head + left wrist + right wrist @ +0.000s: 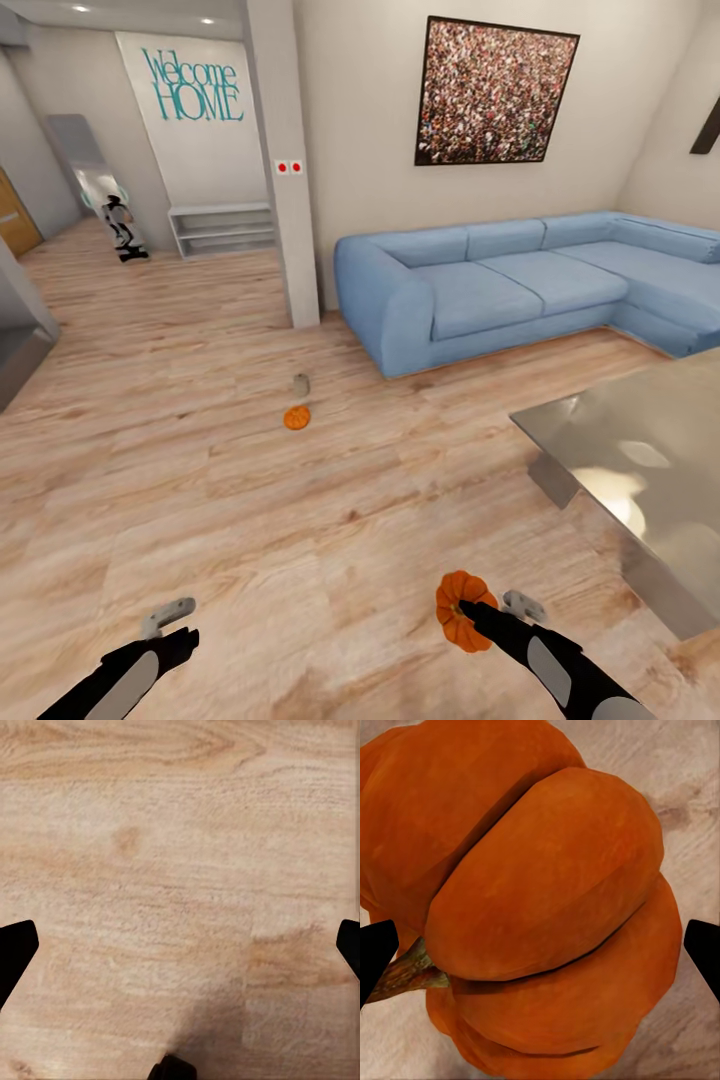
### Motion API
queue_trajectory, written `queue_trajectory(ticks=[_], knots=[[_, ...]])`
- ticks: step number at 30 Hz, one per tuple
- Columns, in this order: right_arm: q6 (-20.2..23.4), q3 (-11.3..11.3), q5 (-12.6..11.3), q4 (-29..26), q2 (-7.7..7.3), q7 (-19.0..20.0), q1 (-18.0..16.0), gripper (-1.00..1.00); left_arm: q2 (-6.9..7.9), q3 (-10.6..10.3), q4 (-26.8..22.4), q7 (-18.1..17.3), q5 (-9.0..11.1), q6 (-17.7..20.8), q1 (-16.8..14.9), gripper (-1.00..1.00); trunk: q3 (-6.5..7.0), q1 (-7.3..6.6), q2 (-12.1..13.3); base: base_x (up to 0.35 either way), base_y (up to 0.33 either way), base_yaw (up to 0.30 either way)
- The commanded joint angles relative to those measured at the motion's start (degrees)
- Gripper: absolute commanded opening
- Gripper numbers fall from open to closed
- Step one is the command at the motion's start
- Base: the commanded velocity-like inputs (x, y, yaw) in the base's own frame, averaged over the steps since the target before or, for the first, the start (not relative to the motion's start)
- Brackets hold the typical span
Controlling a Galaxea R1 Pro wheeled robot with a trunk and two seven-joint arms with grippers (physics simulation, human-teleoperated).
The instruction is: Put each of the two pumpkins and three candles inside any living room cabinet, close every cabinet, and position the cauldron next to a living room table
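Right gripper (468, 612) is gripping a pumpkin (460, 610) above the floor (300, 520); left gripper (170, 625) is hanging open, empty

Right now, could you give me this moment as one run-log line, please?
right gripper: at near pumpkin, grasp unclear | left gripper: open | far pumpkin, candle: on floor

Living room of a home, rendered in simulation. Long blue fabric corner sofa (540, 285) at two o'clock, large dark-framed speckled picture (492, 92) above it, teal "Welcome HOME" wall lettering (195, 87) at eleven o'clock, pale wood-plank floor (250, 500) throughout.
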Motion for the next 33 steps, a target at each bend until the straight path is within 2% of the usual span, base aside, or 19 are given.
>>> queue_trajectory(ticks=[1, 9, 16, 33], knots=[[0.28, 0.14, -0.57, -0.1, -0.05, 0.03, -0.02, -1.0, 0.08, -0.34, -0.12, 0.49, 0.4, 0.04, -0.07, 1.0, -0.05, 0.03, -0.02, 0.281, 0.009, 0.0], [0.28, 0.14, -0.57, -0.24, -0.13, 0.05, -0.02, -1.0, 0.08, -0.41, -0.12, 0.49, 0.36, 0.04, -0.06, 1.0, -0.05, 0.03, -0.02, 0.281, 0.002, 0.0], [0.36, 0.14, -0.56, -0.33, -0.25, 1.86, -0.02, -1.0, 0.08, -0.42, -0.12, 0.49, 0.36, 0.04, -0.03, 1.0, -0.05, 0.03, -0.02, 0.281, 0.0, 0.0], [0.37, 0.14, -0.6, -0.1, 0.01, 1.97, -0.02, -1.0, 0.08, -0.43, 0.32, 0.47, 0.36, 0.04, -0.03, 1.0, -0.05, 0.03, -0.02, 0.281, 0.0, 0.0]])
